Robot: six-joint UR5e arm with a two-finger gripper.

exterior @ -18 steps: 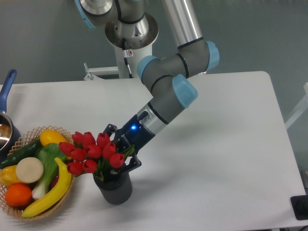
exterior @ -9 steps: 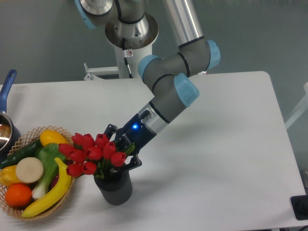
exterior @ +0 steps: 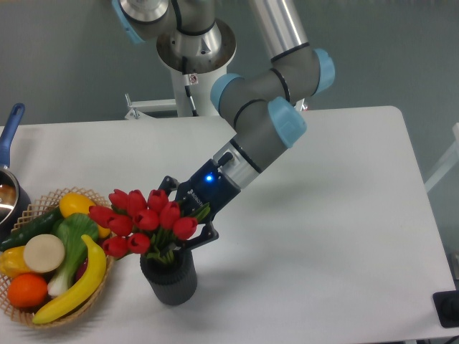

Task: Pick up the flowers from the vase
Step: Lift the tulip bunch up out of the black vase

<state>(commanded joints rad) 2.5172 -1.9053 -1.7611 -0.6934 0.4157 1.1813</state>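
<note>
Low in the frame, left of centre, the ribbed grey vase [exterior: 169, 276] stands on the white desk [exterior: 323, 236]. The red tulips [exterior: 143, 221] rise from it, stems seemingly not yet clear of its mouth. Just behind, the tool [exterior: 188, 215] is clamped about their stems. Best to lift straight and slowly, so the vase doesn't tip.

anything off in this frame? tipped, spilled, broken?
Nothing stands out. The vase is upright on the table, the flowers lean left toward the basket, and the hand is at their stems. No spill shows.
</note>
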